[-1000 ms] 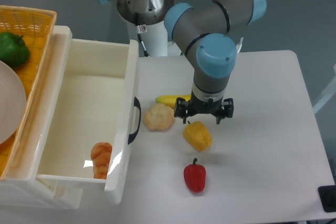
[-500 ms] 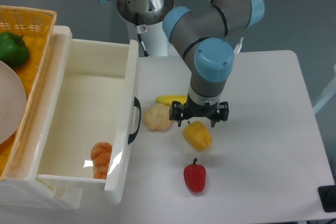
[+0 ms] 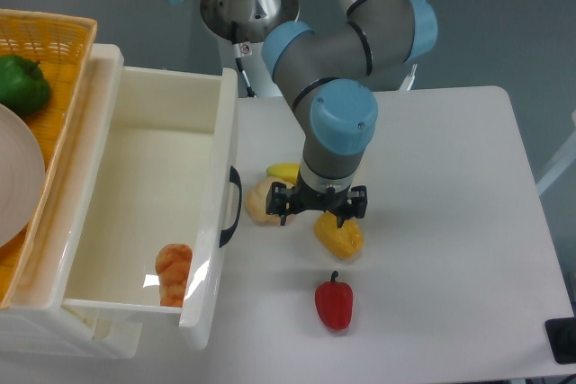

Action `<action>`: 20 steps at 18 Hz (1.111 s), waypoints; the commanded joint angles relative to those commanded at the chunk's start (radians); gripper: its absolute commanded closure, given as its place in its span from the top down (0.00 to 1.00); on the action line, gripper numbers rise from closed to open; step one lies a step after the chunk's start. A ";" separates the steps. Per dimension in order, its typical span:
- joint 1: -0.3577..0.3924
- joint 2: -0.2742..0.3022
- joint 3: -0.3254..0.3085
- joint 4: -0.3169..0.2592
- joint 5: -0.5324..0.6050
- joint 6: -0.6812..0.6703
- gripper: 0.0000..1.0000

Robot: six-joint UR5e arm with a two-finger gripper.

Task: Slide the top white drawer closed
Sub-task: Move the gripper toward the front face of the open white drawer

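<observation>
The tool [image 3: 319, 208] has moved left across the last second, from over the yellow pepper [image 3: 339, 234] toward the drawer [image 3: 144, 195], and now hangs above the gap between that pepper and the pale bun-like item [image 3: 262, 201]. Its fingers point down at the counter [image 3: 450, 222]; they hold nothing and stand wide open.

The drawer is pulled well out from the white cabinet at the left edge of the counter, its front panel and black handle [image 3: 231, 207] facing the arm. An orange item [image 3: 173, 273] lies in its near corner. A basket [image 3: 54, 51] sits on top of the cabinet, holding a green pepper [image 3: 22, 84].

The leftward drift reads as an approach to the front panel, so the push has likely not begun. The bun sits just beside the handle, between tool and panel, and could get shoved along. A red pepper [image 3: 334, 303] and banana [image 3: 284, 171] lie nearby.
</observation>
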 joint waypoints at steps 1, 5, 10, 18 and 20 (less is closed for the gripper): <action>0.002 -0.002 0.000 -0.002 -0.015 0.003 1.00; 0.002 -0.015 -0.005 -0.002 -0.043 0.003 1.00; 0.000 -0.020 -0.005 -0.003 -0.068 0.000 1.00; -0.003 -0.018 -0.008 -0.002 -0.086 -0.005 1.00; -0.011 -0.020 -0.008 -0.003 -0.088 -0.005 1.00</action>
